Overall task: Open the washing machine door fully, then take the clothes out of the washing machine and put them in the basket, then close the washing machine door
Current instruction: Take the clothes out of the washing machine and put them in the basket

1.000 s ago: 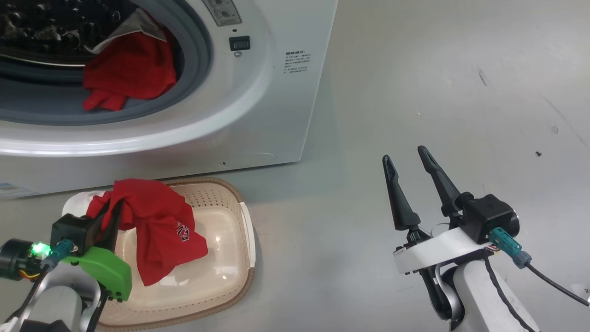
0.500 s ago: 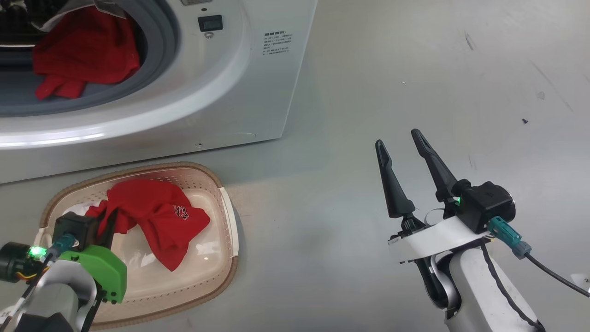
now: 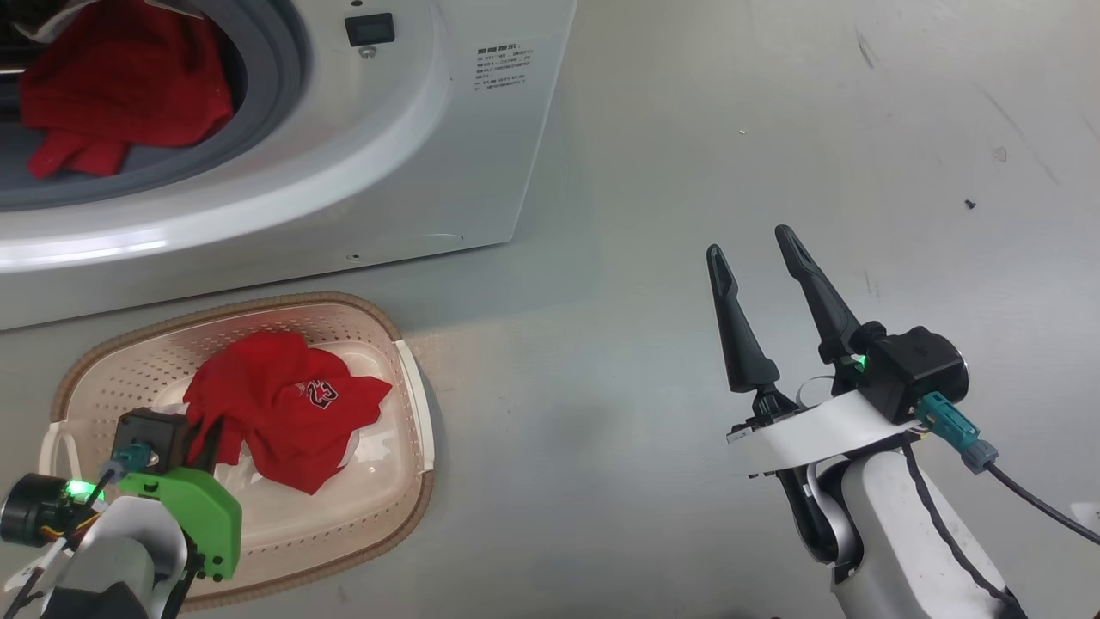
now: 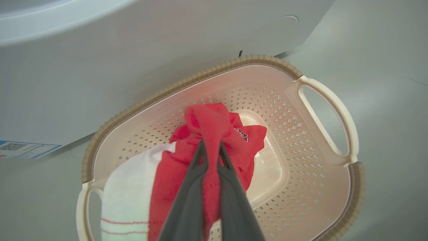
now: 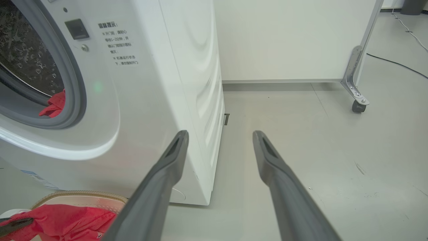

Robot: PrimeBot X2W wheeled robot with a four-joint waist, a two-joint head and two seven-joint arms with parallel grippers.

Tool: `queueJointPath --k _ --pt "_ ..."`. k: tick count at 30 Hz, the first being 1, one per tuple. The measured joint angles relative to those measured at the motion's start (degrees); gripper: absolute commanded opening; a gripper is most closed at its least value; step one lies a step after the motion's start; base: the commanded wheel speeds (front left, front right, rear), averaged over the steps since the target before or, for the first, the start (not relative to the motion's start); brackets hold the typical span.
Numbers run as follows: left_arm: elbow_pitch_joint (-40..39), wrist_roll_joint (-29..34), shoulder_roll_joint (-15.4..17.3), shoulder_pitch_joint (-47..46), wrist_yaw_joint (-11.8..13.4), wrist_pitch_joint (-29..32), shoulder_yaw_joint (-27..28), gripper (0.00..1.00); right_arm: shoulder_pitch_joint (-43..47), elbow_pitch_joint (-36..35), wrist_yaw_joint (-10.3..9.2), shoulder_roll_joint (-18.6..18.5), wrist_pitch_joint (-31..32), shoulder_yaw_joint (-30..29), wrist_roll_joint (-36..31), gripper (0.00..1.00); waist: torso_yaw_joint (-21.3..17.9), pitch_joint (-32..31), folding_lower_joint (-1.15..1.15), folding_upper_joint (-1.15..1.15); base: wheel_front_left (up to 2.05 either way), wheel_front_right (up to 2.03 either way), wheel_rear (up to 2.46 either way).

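The white washing machine stands at the upper left, its drum open; the washing machine door is out of view. Red clothes lie on the grey gasket inside the opening. On the floor below sits the cream basket with a brown rim. My left gripper is shut on a red jersey that rests in the basket, over a white cloth. In the head view the left gripper is low over the basket's near left side. My right gripper is open and holds nothing, above bare floor to the right of the machine.
Grey floor stretches to the right of the machine. In the right wrist view a white wall panel on a castor stands behind, with a black cable on the floor. A blue label marks the machine's lower front.
The head camera has shifted, so the machine sits further up and left. My left gripper has lowered the red jersey from hanging over the basket's edge down into the basket.
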Motion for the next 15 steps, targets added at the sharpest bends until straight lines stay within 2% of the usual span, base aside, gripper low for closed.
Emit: queueJointPath --k 3,4,5,6,15 --pt "0.96 -0.53 -0.31 -1.20 0.00 -0.01 -0.26 0.00 -0.04 0.02 -0.07 -0.01 -0.01 0.01 -0.01 1.00 0.22 -0.03 0.00 0.00 0.00 0.00 0.00" --pt "1.12 -0.69 -0.38 -1.59 0.00 -0.02 -0.41 0.35 -0.06 0.03 -0.07 -0.01 0.00 0.01 -0.02 1.00 0.31 -0.05 0.00 0.00 0.00 0.00 0.00" --pt "1.25 -0.91 -0.46 -1.91 0.00 -0.05 -0.45 0.91 -0.07 0.05 -0.07 -0.01 -0.01 0.01 -0.02 1.00 0.41 -0.08 0.00 0.00 0.00 0.00 0.00" --pt "1.49 -1.00 -0.54 -2.16 0.00 -0.11 -0.45 1.00 -0.08 0.10 -0.07 -0.01 -0.01 0.00 -0.03 1.00 0.51 -0.12 0.00 0.00 0.00 0.00 0.00" --pt "4.81 -1.47 -1.66 -2.86 0.00 -1.68 -0.94 1.00 -0.09 0.94 -0.48 -0.01 0.00 -0.12 -0.11 1.00 1.37 -1.52 0.00 0.00 0.00 0.00 0.00"
